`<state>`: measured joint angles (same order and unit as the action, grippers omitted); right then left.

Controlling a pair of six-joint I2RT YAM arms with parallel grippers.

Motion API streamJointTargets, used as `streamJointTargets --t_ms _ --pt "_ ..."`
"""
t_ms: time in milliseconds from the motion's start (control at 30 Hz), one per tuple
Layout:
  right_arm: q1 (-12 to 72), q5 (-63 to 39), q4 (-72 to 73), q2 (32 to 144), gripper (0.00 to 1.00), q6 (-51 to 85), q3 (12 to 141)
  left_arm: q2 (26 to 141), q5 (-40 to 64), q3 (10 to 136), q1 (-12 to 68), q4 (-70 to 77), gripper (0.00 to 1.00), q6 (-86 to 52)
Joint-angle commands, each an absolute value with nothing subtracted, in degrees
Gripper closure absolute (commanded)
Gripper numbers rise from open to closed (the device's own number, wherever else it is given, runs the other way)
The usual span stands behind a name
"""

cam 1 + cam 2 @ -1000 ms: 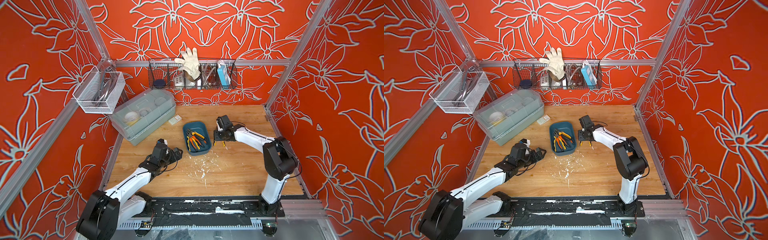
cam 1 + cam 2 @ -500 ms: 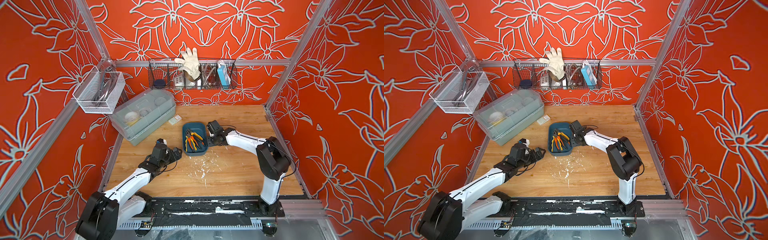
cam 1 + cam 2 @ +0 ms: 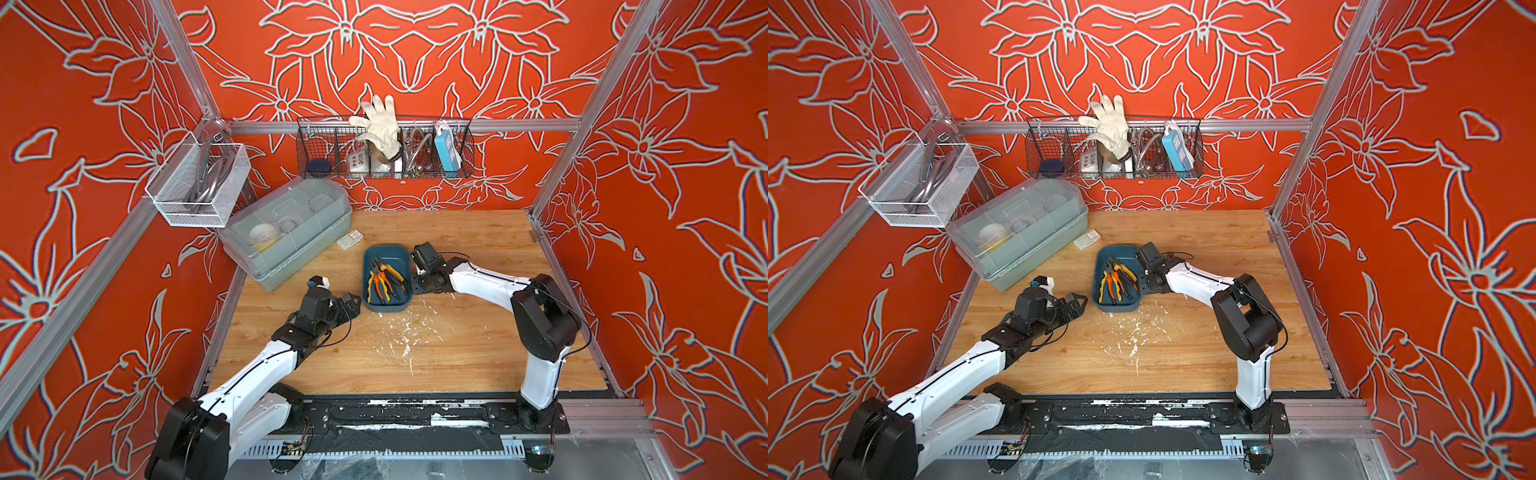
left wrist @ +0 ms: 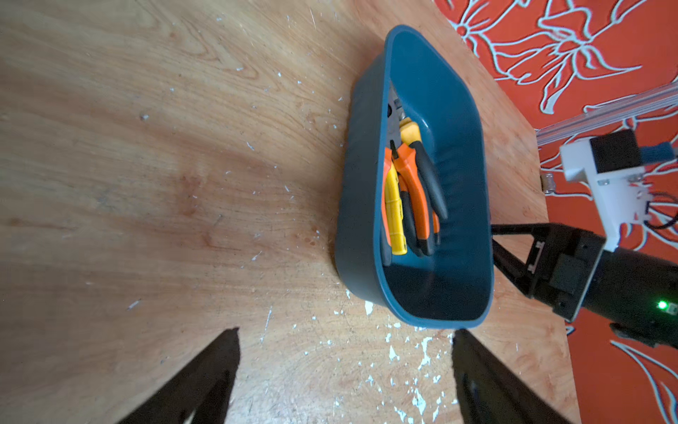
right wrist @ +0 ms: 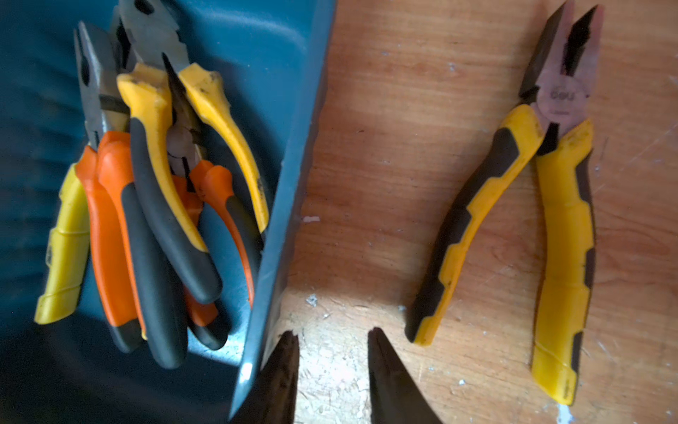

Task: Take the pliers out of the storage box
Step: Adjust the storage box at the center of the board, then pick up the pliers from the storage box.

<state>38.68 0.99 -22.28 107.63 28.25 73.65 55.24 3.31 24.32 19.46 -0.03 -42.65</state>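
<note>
A small dark teal storage box (image 3: 386, 308) sits near the middle of a wooden table (image 3: 457, 340). Inside it, several pliers (image 3: 384, 280) with orange, yellow and black handles lie piled and overlapping, their metal noses pointing to the far side. They look like about four, but the tangle makes counting uncertain.

One more yellow-and-black pair of pliers (image 5: 561, 235) lies flat on the bare table outside the box's right wall, its handles slightly spread. It shows only in the right wrist view, because the right arm hides it in both top views.

The right gripper (image 5: 332, 337) hovers just beside that right wall, over the table. Its fingers are a little apart and hold nothing. A second ago it was further right, clear of the box, above the spot where the loose pair now lies, and it has since swung left to the box. This suggests one pair has been taken out and the arm is returning for the next, with most of the job still ahead.

The left gripper (image 4: 346, 332) waits just near-left of the box, spread wide and empty, having barely moved.
</note>
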Motion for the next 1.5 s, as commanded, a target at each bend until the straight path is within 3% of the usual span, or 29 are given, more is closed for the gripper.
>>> streamJointTargets --t_ms 0,333,500,867,1133,1233,1467 --pt "39.4 -1.0 -21.6 106.3 0.64 28.8 72.5 53.2 -0.8 23.6 19.6 -1.3 0.12 -42.5" --pt "38.9 8.8 -26.3 93.0 0.62 23.9 63.7 49.1 -6.0 25.4 19.6 -6.7 0.14 -39.5" --pt "38.3 16.3 -15.2 85.4 0.58 22.9 52.3 49.5 -3.8 30.7 21.1 -10.5 0.14 -41.5" --pt "34.9 21.1 -10.4 77.0 0.61 27.8 44.7 73.3 -5.4 56.0 29.4 -24.8 0.13 -53.4" --pt "34.5 21.8 -10.4 77.3 0.63 28.6 44.5 94.5 -3.6 74.2 32.1 -35.6 0.34 -52.0" --pt "34.5 21.4 -10.6 77.9 0.64 28.7 44.7 101.0 -2.3 79.8 32.8 -38.3 0.38 -51.4" --pt "34.4 21.7 -11.3 78.9 0.65 28.8 45.5 107.1 -6.0 83.4 34.5 -39.5 0.5 -51.7"
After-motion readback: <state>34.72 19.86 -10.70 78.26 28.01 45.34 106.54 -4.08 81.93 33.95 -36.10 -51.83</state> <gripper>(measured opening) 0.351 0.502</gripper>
